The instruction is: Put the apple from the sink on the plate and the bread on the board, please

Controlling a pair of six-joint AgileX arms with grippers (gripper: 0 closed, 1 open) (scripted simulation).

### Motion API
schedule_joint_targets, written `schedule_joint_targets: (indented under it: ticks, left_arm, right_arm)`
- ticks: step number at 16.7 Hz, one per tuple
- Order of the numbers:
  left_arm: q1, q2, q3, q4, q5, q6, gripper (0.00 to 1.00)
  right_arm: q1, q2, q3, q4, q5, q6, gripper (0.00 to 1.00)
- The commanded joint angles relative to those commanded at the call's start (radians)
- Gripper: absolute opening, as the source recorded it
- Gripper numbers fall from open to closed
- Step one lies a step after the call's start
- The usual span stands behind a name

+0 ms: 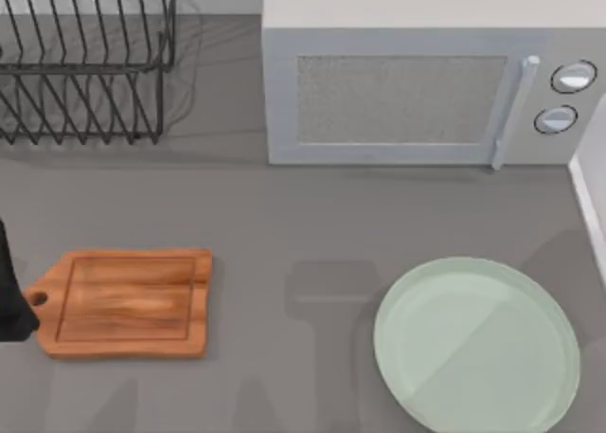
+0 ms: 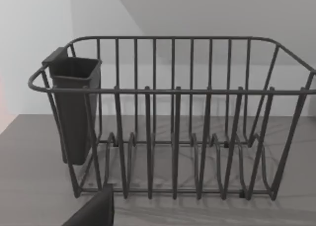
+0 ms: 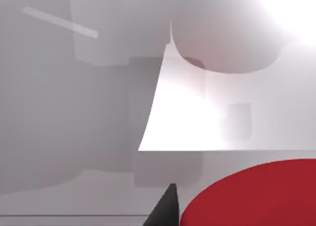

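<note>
The apple [image 3: 252, 194] is a smooth red ball, large and very close in the right wrist view, lying among the sink's pale walls [image 3: 74, 127]. A dark tip of my right gripper [image 3: 165, 211] sits right beside it. The plate [image 1: 476, 344], round and pale green, lies bare at the table's front right. The board [image 1: 128, 302], reddish-brown wood with its handle to the left, lies bare at the front left. My left arm [image 1: 11, 291] is parked at the left edge by the board's handle, and a dark part of my left gripper [image 2: 94, 213] faces the rack. The bread is out of view.
A black wire dish rack [image 1: 85, 63] stands at the back left, with a dark cutlery cup [image 2: 74, 107] hung on one end. A grey microwave [image 1: 417, 92] fills the back middle and right. A pale raised edge [image 1: 592, 206] runs along the right side.
</note>
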Motion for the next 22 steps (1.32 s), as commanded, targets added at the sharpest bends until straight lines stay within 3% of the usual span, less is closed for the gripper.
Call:
schedule_joint_targets:
  ticks: [11, 16, 22]
  left_arm:
    - [0.000, 0.000, 0.000, 0.000, 0.000, 0.000, 1.00]
    - [0.000, 0.000, 0.000, 0.000, 0.000, 0.000, 1.00]
    - [0.000, 0.000, 0.000, 0.000, 0.000, 0.000, 1.00]
  right_arm:
    - [0.033, -0.087, 0.039, -0.078, 0.003, 0.038, 0.00]
    - [0.179, -0.178, 0.003, -0.155, 0.012, 0.200, 0.00]
    - [0.453, -0.299, -0.076, -0.269, 0.021, 0.484, 0.00]
